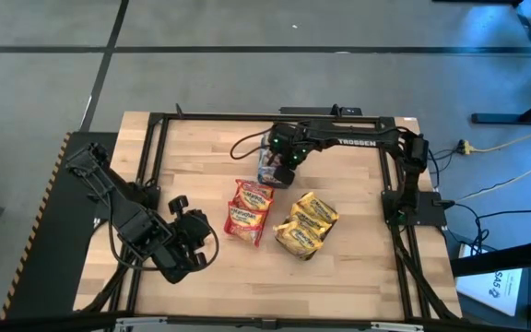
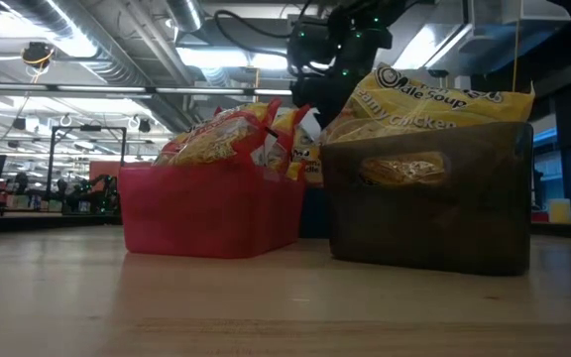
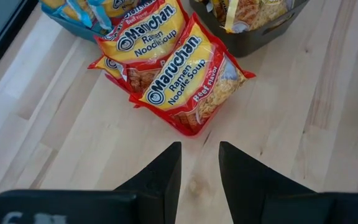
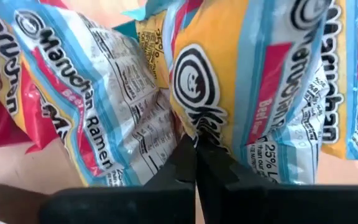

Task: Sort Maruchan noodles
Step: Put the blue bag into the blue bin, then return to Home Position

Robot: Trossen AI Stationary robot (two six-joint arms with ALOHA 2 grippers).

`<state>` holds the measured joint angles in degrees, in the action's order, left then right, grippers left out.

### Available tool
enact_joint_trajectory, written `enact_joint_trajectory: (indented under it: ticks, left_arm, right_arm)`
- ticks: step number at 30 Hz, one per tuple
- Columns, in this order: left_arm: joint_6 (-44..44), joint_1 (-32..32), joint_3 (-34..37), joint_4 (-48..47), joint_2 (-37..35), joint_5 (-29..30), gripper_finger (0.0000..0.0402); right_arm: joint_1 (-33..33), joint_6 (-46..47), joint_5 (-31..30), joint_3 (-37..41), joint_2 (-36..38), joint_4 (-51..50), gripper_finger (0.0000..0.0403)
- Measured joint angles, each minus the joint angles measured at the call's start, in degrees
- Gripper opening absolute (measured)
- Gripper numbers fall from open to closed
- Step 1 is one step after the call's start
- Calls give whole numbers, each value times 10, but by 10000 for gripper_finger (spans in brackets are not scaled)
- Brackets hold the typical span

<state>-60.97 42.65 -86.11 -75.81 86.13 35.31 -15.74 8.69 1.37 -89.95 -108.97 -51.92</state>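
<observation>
Three groups of Maruchan noodles lie mid-table: red beef packets at centre, yellow-orange packets right of centre, and blue-and-pink packets above them. The right gripper, at upper centre, has its fingers together, pinching a blue-and-pink packet. The left gripper, at lower left, has fingers apart, holding nothing.

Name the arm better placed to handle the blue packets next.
Right: its end effector is already over the blue packets, seemingly pinching one. The left end effector sits away near the table's front.
</observation>
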Motion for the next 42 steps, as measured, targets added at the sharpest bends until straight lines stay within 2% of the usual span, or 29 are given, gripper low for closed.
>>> enact_joint_trajectory:
  ticks: [4, 14, 20, 29, 33, 37, 42]
  left_arm:
    - [0, 0, 0, 0, 0, 0, 102]
    - [1, 0, 0, 0, 0, 0, 102]
    - [1, 0, 0, -3, 0, 0, 102]
    - [2, 0, 0, -19, 0, 12, 102]
    - [28, 0, 0, -47, 0, 26, 102]
    - [-13, 10, 0, -113, 0, 24, 102]
    - [-93, 65, 0, -142, -2, 0, 102]
  right_arm:
    - [0, 0, 11, 0, 0, 7, 24]
    - [0, 18, 31, 0, 0, 7, 146]
    - [0, 19, 36, -37, 1, -39, 191]
    - [7, 48, 32, -141, 1, -180, 204]
    - [28, 88, 36, -169, 1, -283, 204]
    - [77, 101, -10, -164, 9, -368, 204]
    - [167, 63, -6, -101, 60, -356, 204]
